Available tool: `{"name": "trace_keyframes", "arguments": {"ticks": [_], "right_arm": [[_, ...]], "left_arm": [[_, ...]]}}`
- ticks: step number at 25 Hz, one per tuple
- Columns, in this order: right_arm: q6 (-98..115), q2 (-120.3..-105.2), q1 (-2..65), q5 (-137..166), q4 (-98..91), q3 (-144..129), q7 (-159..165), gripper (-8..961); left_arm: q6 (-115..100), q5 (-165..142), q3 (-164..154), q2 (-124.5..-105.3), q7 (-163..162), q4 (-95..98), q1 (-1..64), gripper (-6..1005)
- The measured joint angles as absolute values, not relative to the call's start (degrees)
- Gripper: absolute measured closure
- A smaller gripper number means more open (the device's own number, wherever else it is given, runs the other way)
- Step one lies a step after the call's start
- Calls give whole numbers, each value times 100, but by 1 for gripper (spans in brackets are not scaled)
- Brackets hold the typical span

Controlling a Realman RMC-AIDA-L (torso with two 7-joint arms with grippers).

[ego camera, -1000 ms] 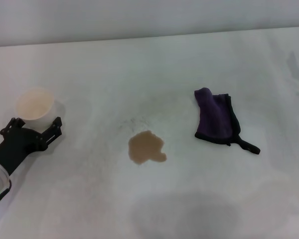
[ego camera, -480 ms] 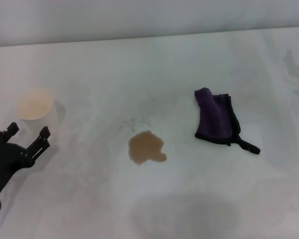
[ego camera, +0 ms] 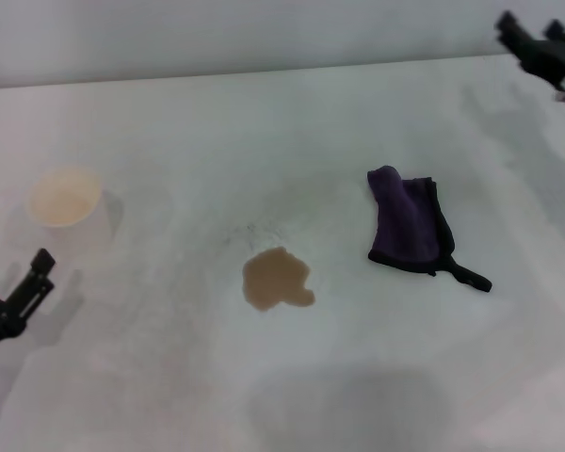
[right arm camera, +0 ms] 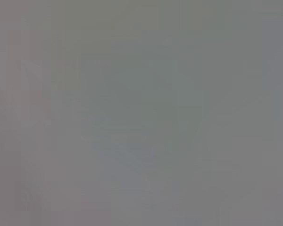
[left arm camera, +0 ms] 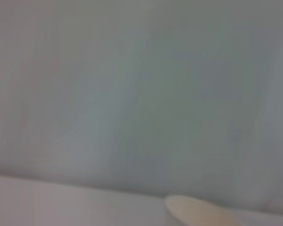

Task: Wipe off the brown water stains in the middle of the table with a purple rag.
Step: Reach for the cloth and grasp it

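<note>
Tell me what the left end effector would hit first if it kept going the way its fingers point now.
Probably the paper cup. The left end effector, open at the table's left edge, points up-table towards it with nothing between. Depth is unclear, so it may pass just beside the cup.

The white table [ego camera: 169,377] is carrying three things well apart from one another: a tan blotch of brown water stains [ego camera: 276,279] sitting near its middle, the crumpled purple rag [ego camera: 410,229] lying to the right, and a paper cup [ego camera: 66,200] standing at the left.
</note>
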State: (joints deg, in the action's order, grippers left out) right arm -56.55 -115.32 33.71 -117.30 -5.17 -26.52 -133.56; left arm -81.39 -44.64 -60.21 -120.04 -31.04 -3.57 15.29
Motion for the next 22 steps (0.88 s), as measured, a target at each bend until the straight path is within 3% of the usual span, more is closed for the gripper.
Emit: {"name": "trace_keyframes", "arguments": {"ticks": [5, 10, 15, 22], "right_arm": [[-5269, -11525, 3562, -11253, -1447, -4639, -11962, 129], [-4128, -11408, 3623, -9555, -3353, -7184, -9467, 129], [-4331, -11523, 3645, -7164, -4774, -7771, -7158, 130], [-5621, -11572, 3759, -3878, -6562, -8871, -3394, 132]], "left_arm": [[-8283, -3894, -6020, -11997, -3094, -335, 1539, 116], [-8257, -3753, -6023, -11975, -2858, -269, 1587, 122], [-8159, -3189, -6011, -11983, -2280, -302, 1621, 121], [-8138, -2449, -6011, -11943, -2094, -270, 1619, 120]]}}
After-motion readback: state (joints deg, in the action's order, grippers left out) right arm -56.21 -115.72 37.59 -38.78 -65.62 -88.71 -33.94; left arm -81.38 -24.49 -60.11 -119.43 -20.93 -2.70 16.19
